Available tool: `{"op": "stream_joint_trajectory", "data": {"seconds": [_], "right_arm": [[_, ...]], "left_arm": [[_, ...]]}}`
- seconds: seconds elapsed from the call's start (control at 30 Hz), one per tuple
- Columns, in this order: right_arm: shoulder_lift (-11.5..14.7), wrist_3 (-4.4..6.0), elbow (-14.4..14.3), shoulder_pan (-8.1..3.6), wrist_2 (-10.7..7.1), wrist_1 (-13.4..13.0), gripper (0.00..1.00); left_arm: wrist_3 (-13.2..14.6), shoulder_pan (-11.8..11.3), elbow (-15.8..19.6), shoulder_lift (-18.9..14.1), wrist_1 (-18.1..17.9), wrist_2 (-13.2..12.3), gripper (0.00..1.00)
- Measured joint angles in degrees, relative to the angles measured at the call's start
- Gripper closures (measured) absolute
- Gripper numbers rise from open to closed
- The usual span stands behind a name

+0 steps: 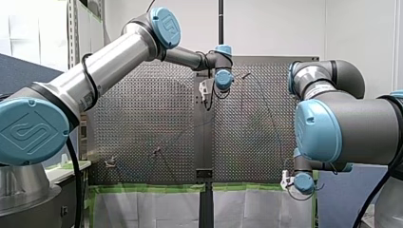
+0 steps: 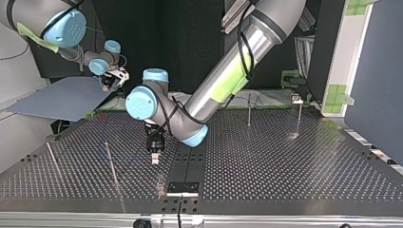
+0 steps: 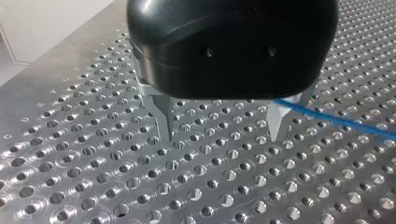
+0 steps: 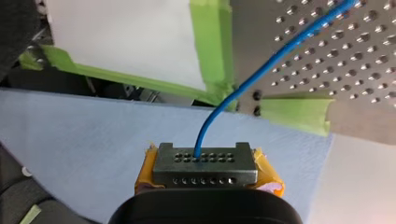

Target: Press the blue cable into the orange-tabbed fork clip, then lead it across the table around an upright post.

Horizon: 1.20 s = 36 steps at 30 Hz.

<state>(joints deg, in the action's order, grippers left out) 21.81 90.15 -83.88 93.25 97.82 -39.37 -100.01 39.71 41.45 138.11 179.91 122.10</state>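
Right wrist view: yellow-padded right tool tight on blue cable; left wrist view: left tool wide.

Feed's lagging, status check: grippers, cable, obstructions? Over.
Right gripper: jaws shut on blue cable, off the table edge. Left gripper: jaws open, low over table, cable beside one finger. Upright post near left gripper.

table: shiny perforated metal | blue cable: smooth, glossy | left fingers: metal

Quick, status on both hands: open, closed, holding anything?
Left hand: open, holding nothing.
Right hand: closed on the blue cable.
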Motion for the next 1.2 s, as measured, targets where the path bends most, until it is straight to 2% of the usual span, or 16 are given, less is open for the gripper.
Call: {"op": "stream_joint_trajectory", "data": {"seconds": [0.13,0.33,0.57,0.87,1.2], "right_arm": [[0.0,-0.07,0.6,0.05,-1.54,-1.4,1.00],[0.0,0.37,1.0,0.08,-3.27,-2.8,1.00],[-0.1,0.48,1.1,-0.10,-4.09,-3.5,1.00],[-0.1,0.46,1.0,0.13,-4.21,-3.3,1.00],[-0.1,0.33,1.1,0.38,-4.21,-3.3,1.00]], "left_arm": [[0.0,0.0,0.0,0.0,0.3,0.0,0.00],[0.0,0.0,0.0,0.0,0.9,0.2,0.00],[-0.3,0.1,0.0,0.0,2.7,2.3,0.00],[-4.4,-0.1,-0.3,0.0,7.4,2.7,0.00],[-9.9,-1.4,-0.5,0.0,11.8,0.5,0.00]]}}
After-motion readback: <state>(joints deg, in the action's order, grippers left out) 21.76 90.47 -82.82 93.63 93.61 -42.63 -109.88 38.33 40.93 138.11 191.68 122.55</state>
